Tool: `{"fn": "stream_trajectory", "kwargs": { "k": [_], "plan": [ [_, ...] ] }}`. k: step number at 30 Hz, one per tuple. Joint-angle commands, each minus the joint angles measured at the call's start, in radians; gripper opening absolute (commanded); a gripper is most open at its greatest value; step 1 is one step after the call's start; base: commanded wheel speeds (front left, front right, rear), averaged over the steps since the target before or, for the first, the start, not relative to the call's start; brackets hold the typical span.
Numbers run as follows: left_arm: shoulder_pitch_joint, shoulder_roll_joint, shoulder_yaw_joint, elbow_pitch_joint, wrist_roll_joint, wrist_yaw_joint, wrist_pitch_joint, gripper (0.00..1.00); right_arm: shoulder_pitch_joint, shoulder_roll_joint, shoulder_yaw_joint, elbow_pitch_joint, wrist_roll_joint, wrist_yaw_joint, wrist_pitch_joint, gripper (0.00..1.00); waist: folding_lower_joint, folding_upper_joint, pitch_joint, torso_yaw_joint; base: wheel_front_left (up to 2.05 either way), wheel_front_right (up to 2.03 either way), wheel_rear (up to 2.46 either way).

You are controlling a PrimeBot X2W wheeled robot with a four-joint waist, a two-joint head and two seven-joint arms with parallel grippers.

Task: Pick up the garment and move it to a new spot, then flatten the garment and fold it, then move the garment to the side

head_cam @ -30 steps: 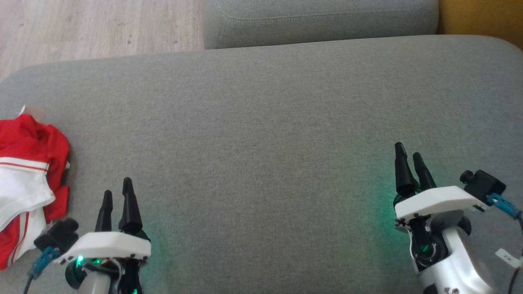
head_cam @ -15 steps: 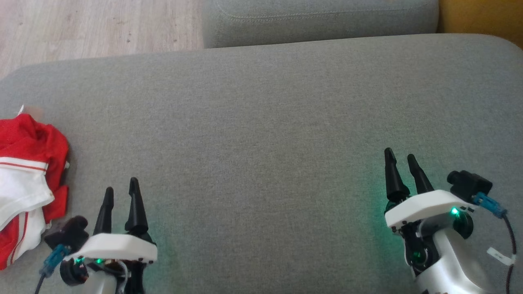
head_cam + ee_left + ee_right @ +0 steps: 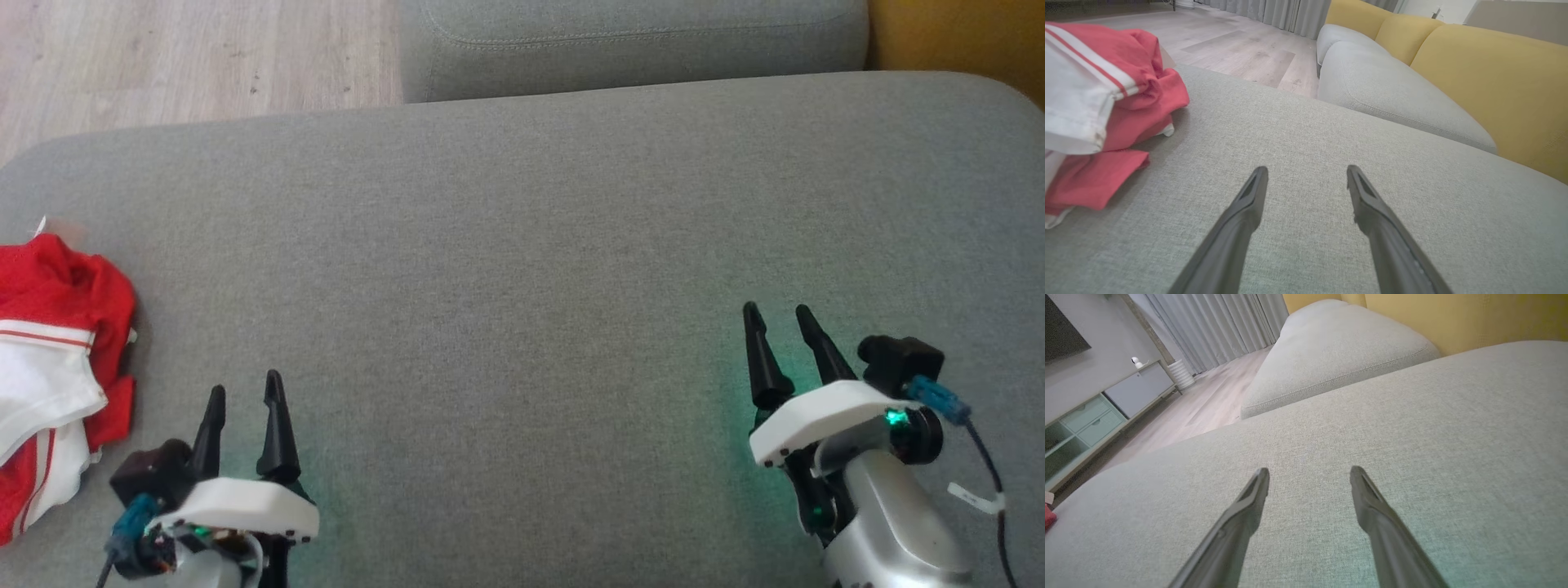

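Observation:
The garment (image 3: 57, 359) is red and white, folded into a thick bundle at the far left edge of the grey sofa seat (image 3: 522, 269). In the left wrist view the garment (image 3: 1098, 114) lies at the left, a short way from my fingers. My left gripper (image 3: 245, 388) hovers low at the lower left, open and empty, to the right of the bundle. Over bare cushion at the lower right, my right gripper (image 3: 775, 314) is open too, with nothing between its fingers. A sliver of red garment (image 3: 1048, 516) shows at the right wrist view's left edge.
A second grey cushion (image 3: 637, 41) lies beyond the seat, with yellow upholstery (image 3: 955, 37) at the top right. Wooden floor (image 3: 188, 57) lies past the seat's far left corner. A TV cabinet (image 3: 1098, 412) and curtains (image 3: 1216, 326) stand farther off.
Both arms have drawn back toward the bottom of the head view; the right gripper has also shifted left. Both stay open. The garment has not moved.

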State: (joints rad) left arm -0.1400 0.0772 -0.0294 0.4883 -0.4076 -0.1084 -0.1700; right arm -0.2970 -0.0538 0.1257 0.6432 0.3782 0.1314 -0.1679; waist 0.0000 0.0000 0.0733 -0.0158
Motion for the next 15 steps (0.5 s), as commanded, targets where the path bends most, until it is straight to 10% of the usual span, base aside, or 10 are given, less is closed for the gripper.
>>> {"fn": "stream_trajectory", "kwargs": {
  "k": [1, 15],
  "plan": [
    [-0.058, 0.006, 0.033, -0.021, 0.029, 0.007, -0.017, 1.00, -0.047, 0.003, 0.025, -0.020, -0.032, -0.001, -0.019, 1.00, 0.0000, 0.0000, -0.001, 0.000, 0.00, 0.00, 0.00],
    [-0.086, -0.009, 0.084, -0.004, 0.206, 0.020, -0.061, 1.00, -0.063, 0.004, 0.006, -0.033, -0.203, -0.001, -0.063, 1.00, 0.0000, 0.0000, -0.010, -0.007, 0.00, 0.00, 0.00]
  ]
}}
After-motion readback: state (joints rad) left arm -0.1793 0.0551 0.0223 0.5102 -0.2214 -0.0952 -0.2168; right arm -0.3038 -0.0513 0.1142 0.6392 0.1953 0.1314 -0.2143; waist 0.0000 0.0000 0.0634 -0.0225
